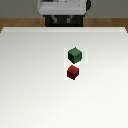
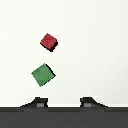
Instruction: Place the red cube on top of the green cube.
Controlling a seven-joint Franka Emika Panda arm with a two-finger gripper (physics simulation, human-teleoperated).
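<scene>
Two cubes on table (image 1: pixel 30 85): red (image 1: pixel 73 72) at 6 o'clock of green (image 1: pixel 74 54), apart; gripper (image 2: pixel 63 103) spread, empty, above table

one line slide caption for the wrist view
Open gripper above a white table, green cube nearer its fingertips than the red cube.
</scene>
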